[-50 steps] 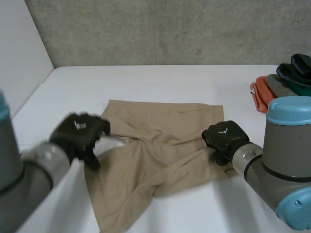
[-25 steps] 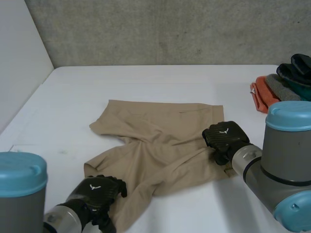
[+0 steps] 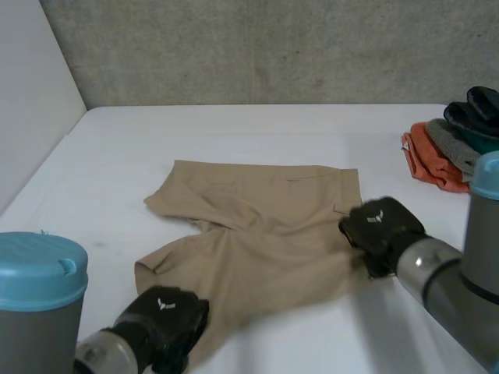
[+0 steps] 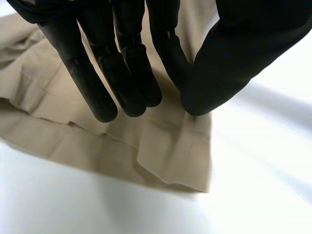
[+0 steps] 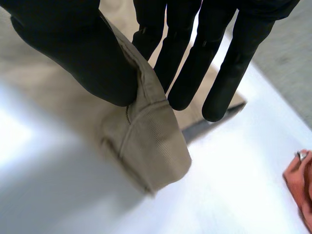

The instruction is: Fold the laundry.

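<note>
Zero folds so far: near left, the left hand (image 3: 166, 315), fingers straight, sits at a leg hem of the tan shorts (image 3: 257, 226) lying mid-way across the counter (image 3: 234, 132); the right hand (image 3: 382, 228) pinches their right edge. A clothes pile (image 3: 448, 144) sits far right.

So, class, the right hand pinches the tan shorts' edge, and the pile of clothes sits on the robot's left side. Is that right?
Not quite: the pile of clothes sits on the robot's right side, as the head view shows. The right hand does pinch the tan shorts at their edge.
</note>
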